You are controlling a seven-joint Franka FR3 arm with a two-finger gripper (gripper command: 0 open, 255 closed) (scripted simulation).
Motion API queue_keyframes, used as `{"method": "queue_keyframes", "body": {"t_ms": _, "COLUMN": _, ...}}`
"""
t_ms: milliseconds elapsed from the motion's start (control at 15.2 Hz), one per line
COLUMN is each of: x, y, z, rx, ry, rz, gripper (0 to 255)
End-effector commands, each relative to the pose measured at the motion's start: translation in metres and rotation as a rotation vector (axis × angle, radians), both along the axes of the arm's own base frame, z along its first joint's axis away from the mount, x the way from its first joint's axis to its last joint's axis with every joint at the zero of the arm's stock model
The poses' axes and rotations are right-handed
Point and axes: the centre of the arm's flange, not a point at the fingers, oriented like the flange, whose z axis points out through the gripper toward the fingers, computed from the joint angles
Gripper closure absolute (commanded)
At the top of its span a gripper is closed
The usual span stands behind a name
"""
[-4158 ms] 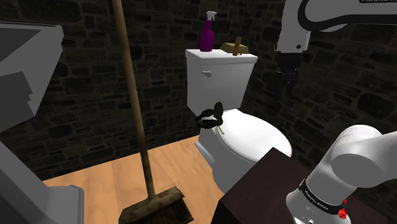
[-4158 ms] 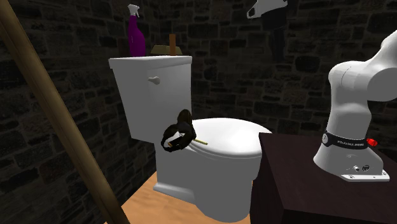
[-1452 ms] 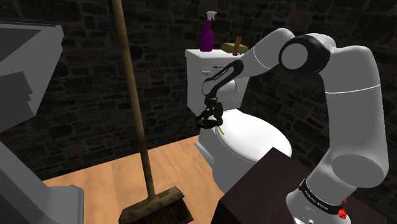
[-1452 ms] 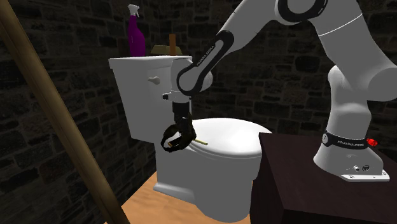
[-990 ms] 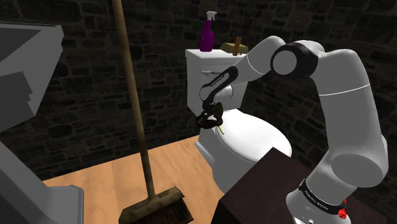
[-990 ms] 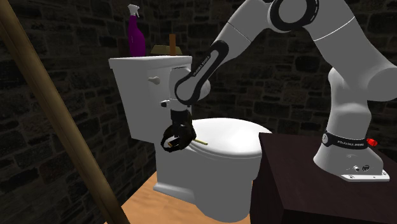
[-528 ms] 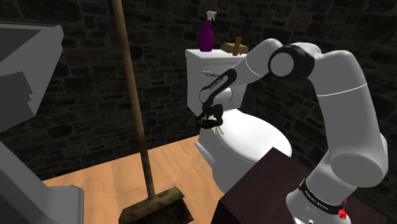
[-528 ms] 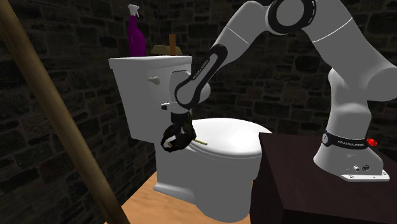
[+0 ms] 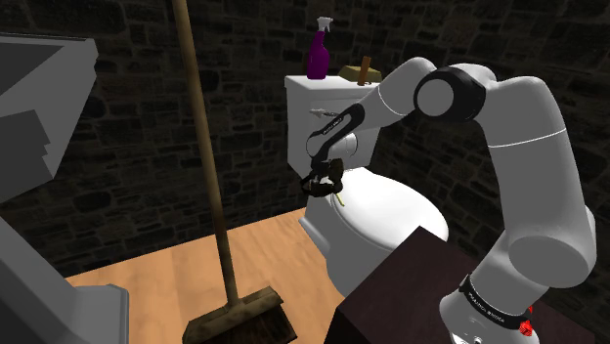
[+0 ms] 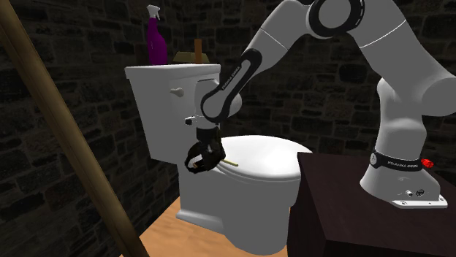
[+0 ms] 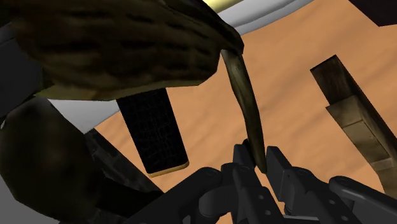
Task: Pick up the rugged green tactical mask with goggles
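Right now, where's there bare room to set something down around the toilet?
The toilet lid is bare from the mask forward to its front rim. The wood floor is open between the broom and the toilet. Crowded: the lid's end by the tank, where the gripper clasps the mask's strap, and the tank's top, holding a spray bottle.

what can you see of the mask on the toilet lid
The mask looks dark olive-brown and mottled, with black looping straps and a thin yellowish piece sticking out. It sits at the edge of the white toilet lid, close to the tank. The gripper is shut on one thin curved strap of it.
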Motion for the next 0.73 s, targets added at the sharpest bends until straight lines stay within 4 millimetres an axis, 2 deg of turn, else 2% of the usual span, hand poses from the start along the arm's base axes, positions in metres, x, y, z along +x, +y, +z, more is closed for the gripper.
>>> {"method": "queue_keyframes", "body": {"t_ms": 0, "x": 0.0, "y": 0.0, "z": 0.01, "rx": 0.0, "ry": 0.0, "rz": 0.0, "gripper": 255}}
{"method": "queue_keyframes", "body": {"t_ms": 660, "x": 0.0, "y": 0.0, "z": 0.062, "rx": 0.0, "ry": -0.001, "rz": 0.0, "gripper": 255}}
